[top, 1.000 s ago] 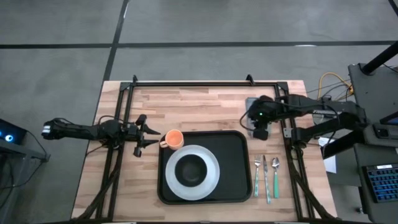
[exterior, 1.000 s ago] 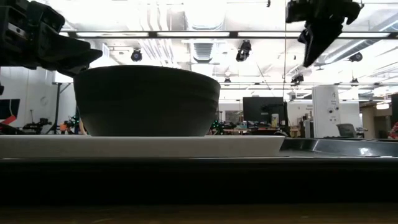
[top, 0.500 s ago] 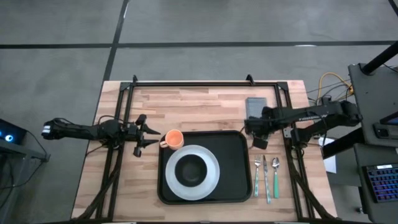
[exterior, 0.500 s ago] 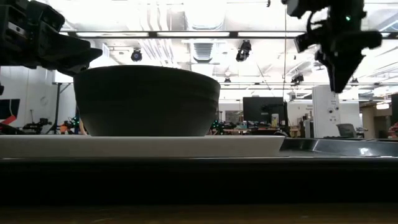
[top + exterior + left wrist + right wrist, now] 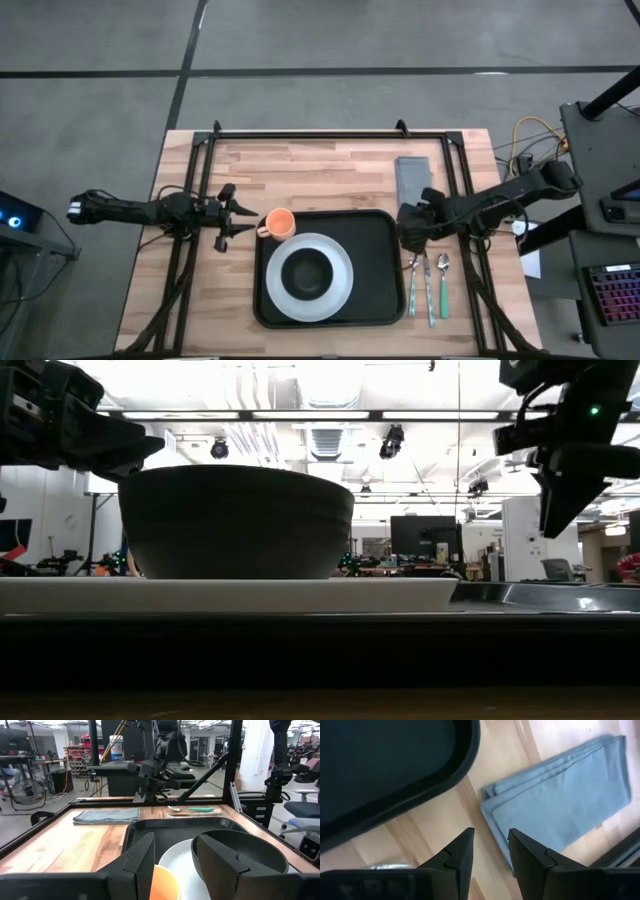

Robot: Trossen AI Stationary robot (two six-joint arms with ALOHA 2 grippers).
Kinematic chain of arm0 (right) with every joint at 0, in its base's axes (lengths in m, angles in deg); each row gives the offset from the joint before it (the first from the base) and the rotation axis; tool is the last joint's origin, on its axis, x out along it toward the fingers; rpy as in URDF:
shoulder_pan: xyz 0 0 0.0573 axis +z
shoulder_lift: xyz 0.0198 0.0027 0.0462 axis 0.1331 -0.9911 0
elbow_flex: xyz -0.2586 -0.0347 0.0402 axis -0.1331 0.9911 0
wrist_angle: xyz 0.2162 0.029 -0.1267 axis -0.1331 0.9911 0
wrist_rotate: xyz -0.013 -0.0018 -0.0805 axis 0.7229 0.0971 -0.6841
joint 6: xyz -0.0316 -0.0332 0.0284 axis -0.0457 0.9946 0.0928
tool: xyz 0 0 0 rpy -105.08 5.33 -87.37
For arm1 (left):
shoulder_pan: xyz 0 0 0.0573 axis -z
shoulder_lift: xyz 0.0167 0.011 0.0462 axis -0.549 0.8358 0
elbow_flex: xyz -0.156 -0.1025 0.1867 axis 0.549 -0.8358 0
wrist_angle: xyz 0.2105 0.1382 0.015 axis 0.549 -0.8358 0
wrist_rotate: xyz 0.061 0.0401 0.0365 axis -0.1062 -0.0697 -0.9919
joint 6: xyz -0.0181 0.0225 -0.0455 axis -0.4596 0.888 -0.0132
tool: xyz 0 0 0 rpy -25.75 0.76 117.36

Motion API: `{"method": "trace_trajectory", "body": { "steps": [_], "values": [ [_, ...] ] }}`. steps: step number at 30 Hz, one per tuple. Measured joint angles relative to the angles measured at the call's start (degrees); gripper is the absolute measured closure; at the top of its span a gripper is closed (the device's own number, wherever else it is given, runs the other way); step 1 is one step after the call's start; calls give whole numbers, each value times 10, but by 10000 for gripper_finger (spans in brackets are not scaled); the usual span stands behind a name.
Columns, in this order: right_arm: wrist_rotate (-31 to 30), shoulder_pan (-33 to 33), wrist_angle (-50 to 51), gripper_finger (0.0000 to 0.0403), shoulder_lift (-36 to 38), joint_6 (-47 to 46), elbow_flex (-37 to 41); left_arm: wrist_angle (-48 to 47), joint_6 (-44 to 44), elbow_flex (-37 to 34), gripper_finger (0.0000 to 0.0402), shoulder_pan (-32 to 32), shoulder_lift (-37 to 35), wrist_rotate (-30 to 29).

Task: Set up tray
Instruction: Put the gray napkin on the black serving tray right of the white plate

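The black tray [image 5: 375, 255] lies near the table's near edge and carries a white plate [image 5: 340, 262] with a dark bowl [image 5: 306, 272]. An orange cup [image 5: 281, 222] stands in the tray's far left corner. My left gripper [image 5: 243, 217] is open, level, just left of the cup [image 5: 162, 882], which shows ahead between its fingers. My right gripper [image 5: 409, 230] is narrowly open and points down beside the tray's far right corner [image 5: 465, 765]. It hangs near the grey napkin [image 5: 560, 795] and touches nothing.
The folded napkin [image 5: 412, 175] lies flat on the wood beyond the tray's right end. A fork [image 5: 413, 285], a knife [image 5: 427, 288] and a spoon [image 5: 443, 280] lie side by side right of the tray. Black frame rails [image 5: 330, 134] run along the table's far and side edges.
My right gripper has moved from over the napkin toward the table's near edge and down, stopping beside the tray's far right corner above the fork's tip. The napkin has stayed where it lay and now shows for the most part.
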Motion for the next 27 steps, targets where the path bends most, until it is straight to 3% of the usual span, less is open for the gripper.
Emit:
{"method": "trace_trajectory", "body": {
  "steps": [7, 17, 21, 27],
  "values": [
    [0, 0, -36, 272, -2, -9, 6, 0, 14, 0, 272, 0, 0, 0],
    [-9, 0, -58, 151, -19, 21, 10, 0, 14, 5, 272, 0, 0, 0],
    [-17, 0, -61, 119, -53, 31, 19, 0, 14, 6, 272, 0, 0, 0],
    [-104, 0, -71, 110, -119, 17, 25, 0, 14, 6, 272, 0, 0, 0]
  ]
}}
